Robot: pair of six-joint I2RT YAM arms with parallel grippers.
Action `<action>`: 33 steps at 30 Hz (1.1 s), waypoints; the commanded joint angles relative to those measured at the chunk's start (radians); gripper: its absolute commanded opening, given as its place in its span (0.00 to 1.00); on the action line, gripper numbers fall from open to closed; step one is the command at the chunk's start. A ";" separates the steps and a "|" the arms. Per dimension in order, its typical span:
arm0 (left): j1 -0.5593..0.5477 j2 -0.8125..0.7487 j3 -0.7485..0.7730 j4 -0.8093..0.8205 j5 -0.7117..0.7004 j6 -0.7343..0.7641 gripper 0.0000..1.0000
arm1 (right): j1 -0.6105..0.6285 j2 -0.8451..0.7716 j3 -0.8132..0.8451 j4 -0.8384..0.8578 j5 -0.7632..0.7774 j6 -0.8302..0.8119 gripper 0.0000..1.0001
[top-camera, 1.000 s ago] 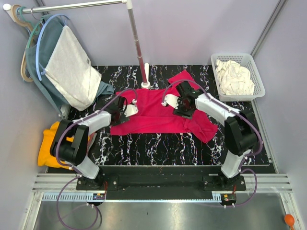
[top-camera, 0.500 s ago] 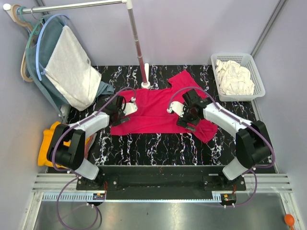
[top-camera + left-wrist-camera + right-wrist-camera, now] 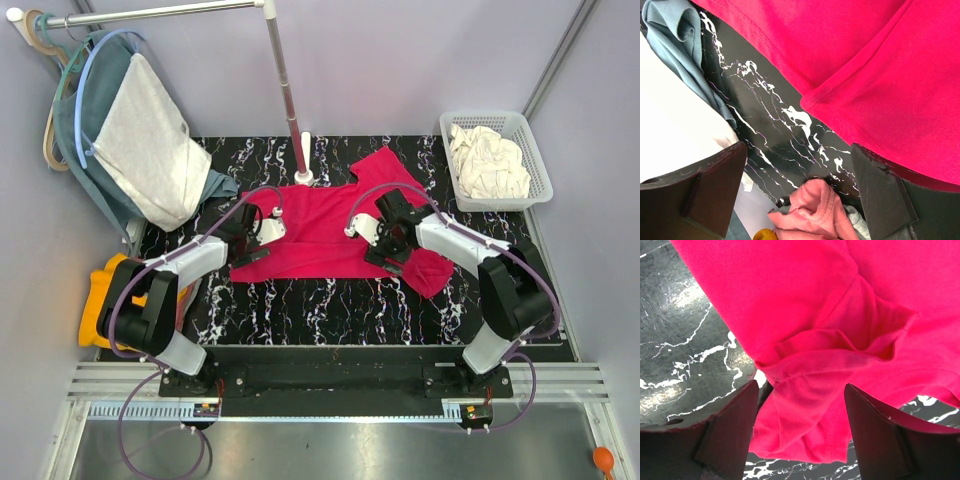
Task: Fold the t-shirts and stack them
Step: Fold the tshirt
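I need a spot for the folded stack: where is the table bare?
The widest bare strip of table lies between the red t-shirt and the near edge. A smaller patch sits between its far sleeve and the basket. The middle is crowded: shirt, left gripper, right gripper.

The red t-shirt [image 3: 880,65] fills 12 to 4 o'clock on the black marbled desk [image 3: 770,125]. The hand [image 3: 800,167] is spread and empty. A grey-blue garment [image 3: 680,45] lies at 10 o'clock and a pink cloth [image 3: 812,210] at 6.
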 commanded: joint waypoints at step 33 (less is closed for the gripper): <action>0.005 -0.006 -0.041 0.058 -0.019 -0.006 0.90 | 0.003 0.042 0.001 0.087 0.036 0.018 0.00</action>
